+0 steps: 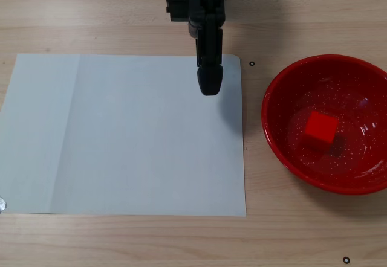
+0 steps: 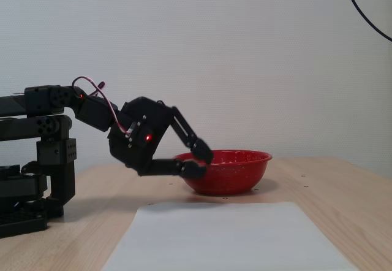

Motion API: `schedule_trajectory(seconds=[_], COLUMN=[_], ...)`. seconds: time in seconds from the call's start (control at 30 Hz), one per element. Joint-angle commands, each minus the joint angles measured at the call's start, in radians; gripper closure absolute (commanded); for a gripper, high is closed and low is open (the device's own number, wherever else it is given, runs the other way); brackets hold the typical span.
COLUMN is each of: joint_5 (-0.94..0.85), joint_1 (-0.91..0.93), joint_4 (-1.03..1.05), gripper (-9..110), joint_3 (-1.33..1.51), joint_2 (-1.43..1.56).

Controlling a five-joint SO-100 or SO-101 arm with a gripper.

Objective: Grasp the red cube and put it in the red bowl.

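Fixed view from above: the red cube (image 1: 320,128) lies inside the red bowl (image 1: 275,92), so the placing looks done, well to the right of the pincer (image 1: 210,89). Side on, the pincer (image 2: 199,160) hangs empty (fingers slightly parted) above white paper (image 1: 121,134) on the worktop (image 1: 91,13).

Plain lab or office bench, my base (image 2: 30,179) standing on a pale wood-pattern table (image 1: 121,13), white textured wall (image 2: 214,50) behind the table, black cable (image 2: 367,13) hanging above it, white paper sheet (image 1: 121,134) on it
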Motion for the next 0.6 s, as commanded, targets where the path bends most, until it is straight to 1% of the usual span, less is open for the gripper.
schedule_trajectory(seconds=[0.0,0.27,0.47,0.57], joint_5=[-0.025,-0.052,-0.012,-0.011], joint_1=[0.008,0.014,0.029,0.014], joint_4=[0.015,0.156,0.321,0.33], gripper=[101,101,101,101], joint_3=[0.005,0.005,0.006,0.006], joint_2=[0.02,0.021,0.021,0.021])
